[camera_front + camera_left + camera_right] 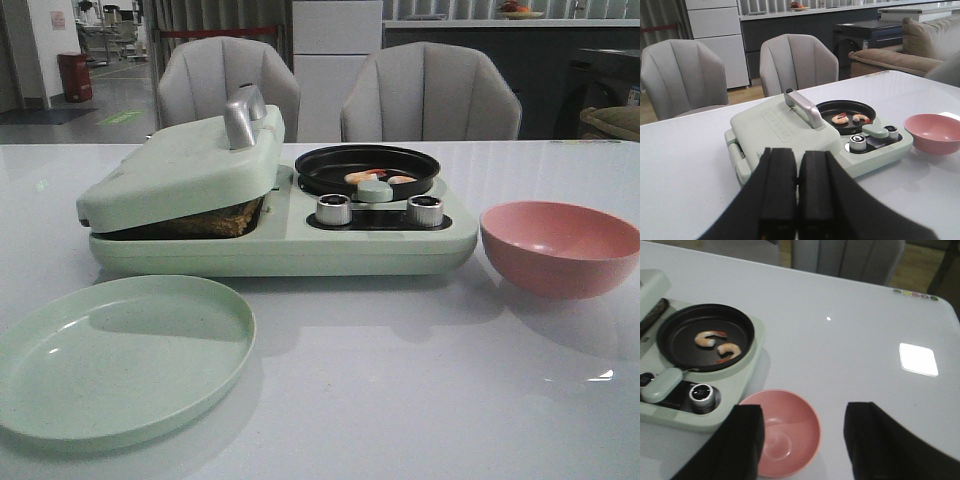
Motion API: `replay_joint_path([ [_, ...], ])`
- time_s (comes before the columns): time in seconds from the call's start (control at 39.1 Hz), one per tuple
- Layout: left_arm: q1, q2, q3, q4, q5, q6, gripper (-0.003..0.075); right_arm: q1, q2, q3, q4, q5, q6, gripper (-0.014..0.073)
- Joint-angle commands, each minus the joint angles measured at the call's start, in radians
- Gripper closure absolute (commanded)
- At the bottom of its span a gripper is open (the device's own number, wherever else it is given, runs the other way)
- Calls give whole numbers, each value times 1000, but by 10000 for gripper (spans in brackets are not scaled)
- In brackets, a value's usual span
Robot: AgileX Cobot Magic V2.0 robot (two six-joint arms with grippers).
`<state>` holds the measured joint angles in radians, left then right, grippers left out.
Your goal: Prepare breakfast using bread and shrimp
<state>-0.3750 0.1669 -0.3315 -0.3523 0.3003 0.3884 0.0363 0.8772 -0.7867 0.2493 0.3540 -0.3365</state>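
Observation:
Two shrimp lie in the small black pan of a pale green breakfast maker; they also show in the left wrist view and the right wrist view. The bread is under the maker's lowered lid; only a browned edge shows in the gap. My left gripper is shut and empty, held above the table short of the maker. My right gripper is open and empty, above the pink bowl. Neither gripper shows in the front view.
An empty pale green plate sits at the front left. The empty pink bowl stands right of the maker. Two silver knobs are on the maker's front. Two grey chairs stand behind the table.

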Motion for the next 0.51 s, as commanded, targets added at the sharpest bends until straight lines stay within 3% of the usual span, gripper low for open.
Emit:
replay_joint_path([
  [0.0, -8, 10, -28, -17, -82, -10, 606, 50, -93, 48, 7, -130, -15, 120],
  [0.49, -8, 10, -28, -17, -82, -10, 606, 128, -528, 494, 101, -365, -15, 139],
])
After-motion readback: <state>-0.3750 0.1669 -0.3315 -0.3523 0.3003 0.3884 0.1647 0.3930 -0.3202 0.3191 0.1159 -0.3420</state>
